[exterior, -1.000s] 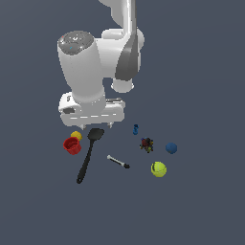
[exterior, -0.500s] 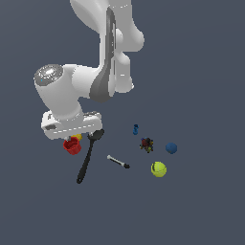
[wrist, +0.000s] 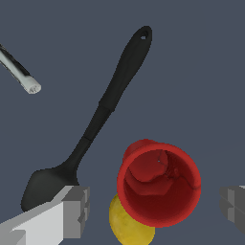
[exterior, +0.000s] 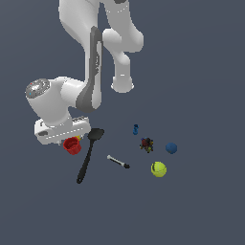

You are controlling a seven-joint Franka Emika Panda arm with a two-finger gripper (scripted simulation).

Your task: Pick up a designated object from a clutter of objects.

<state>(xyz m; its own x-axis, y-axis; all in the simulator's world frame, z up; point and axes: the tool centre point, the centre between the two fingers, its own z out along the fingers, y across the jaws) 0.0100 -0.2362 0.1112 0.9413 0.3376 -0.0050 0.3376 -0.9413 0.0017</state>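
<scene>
The white robot arm [exterior: 72, 103] has swung down from a second ago and now hangs low over the dark grey counter [exterior: 201, 201]. Its fingers [wrist: 72, 213] stand spread and empty, either side of the small bright red tapered cup [wrist: 159, 189]. The long black spatula [wrist: 95, 124] lies just beside the cup. A small yellow ball [wrist: 127, 222], touching the cup, is half hidden.

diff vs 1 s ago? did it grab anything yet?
The arm swung toward the exterior view's left and came lower, putting the gripper over the red cup, fingers open either side. Nothing grabbed yet. Cup, yellow ball, spatula, marker and the others haven't moved.
</scene>
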